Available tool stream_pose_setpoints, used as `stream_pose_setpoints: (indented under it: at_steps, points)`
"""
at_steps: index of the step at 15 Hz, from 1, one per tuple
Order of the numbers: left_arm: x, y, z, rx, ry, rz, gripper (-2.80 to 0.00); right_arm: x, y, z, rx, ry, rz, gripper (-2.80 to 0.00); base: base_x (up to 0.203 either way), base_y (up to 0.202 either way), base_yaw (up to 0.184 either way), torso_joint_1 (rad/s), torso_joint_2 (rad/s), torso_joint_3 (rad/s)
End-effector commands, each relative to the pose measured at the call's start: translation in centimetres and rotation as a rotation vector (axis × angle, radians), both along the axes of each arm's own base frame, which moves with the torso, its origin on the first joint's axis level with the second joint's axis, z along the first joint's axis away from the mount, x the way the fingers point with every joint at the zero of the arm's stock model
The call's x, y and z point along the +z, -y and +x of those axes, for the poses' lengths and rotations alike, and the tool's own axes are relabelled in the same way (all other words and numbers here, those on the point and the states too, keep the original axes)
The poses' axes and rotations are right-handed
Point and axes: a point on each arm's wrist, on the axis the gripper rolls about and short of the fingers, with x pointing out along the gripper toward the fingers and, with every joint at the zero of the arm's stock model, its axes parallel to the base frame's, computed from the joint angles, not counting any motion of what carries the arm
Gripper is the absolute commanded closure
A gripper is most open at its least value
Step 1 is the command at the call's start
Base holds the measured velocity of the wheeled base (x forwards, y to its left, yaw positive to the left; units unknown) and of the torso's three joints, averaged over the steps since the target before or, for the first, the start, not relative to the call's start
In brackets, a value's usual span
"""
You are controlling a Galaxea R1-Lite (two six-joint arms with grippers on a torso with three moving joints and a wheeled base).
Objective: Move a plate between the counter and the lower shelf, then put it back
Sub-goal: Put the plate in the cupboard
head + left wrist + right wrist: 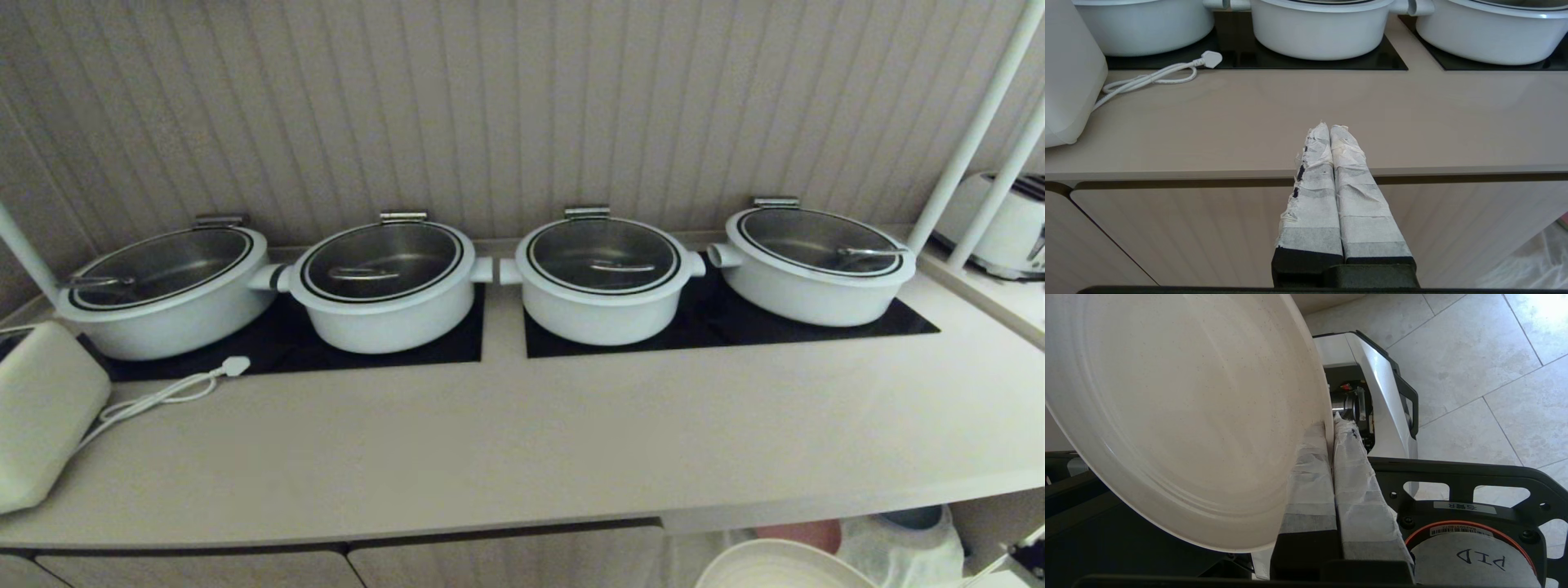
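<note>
The cream plate (1180, 416) is gripped at its rim by my right gripper (1329, 426), which is shut on it and holds it tilted over my own base and the tiled floor. In the head view the plate's (775, 567) top shows at the bottom edge, below the front edge of the counter (522, 441). Behind it opens the lower shelf (898, 559) with its white cloth. My left gripper (1329, 127) is shut on nothing and hangs in front of the counter (1412, 122) edge.
Several white lidded pots (384, 286) stand on black hob panels (727, 327) at the counter's back. A white appliance (41, 408) with a loose cord (163, 396) sits far left. A toaster (1004, 224) and white posts (971, 131) are at the right. A pink plate (804, 532) lies in the shelf.
</note>
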Motion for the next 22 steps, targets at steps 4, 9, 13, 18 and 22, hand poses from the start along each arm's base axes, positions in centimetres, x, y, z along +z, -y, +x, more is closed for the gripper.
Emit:
stream_pose_setpoints:
  at_steps: [4, 9, 13, 18, 22]
  points:
    - [0.00, 0.00, 0.00, 0.000, 0.001, -0.001, 0.00, -0.05, -0.04, 0.08, 0.003, -0.010, 0.008, 0.00, 0.000, 0.000, 0.000, 0.000, 0.00, 0.000]
    - [0.00, 0.00, 0.00, 0.000, 0.001, -0.001, 0.00, -0.08, -0.04, 0.06, 0.004, -0.012, 0.009, 0.00, 0.000, 0.000, 0.000, 0.000, 0.00, 0.000]
    - [0.00, 0.00, 0.00, 0.000, 0.001, -0.001, 0.00, -0.07, -0.04, 0.04, 0.004, -0.010, 0.009, 0.00, 0.000, 0.000, 0.000, 0.000, 0.00, 0.000]
    - [0.00, 0.00, 0.00, 0.000, 0.001, -0.001, 0.00, -0.03, -0.04, 0.04, 0.004, -0.009, 0.010, 0.00, 0.000, 0.000, 0.000, 0.000, 0.00, 0.000]
    - [0.00, 0.00, 0.00, 0.000, 0.001, -0.001, 0.00, -0.07, -0.03, 0.02, 0.004, -0.010, 0.009, 0.00, 0.000, 0.000, 0.000, 0.000, 0.00, 0.000]
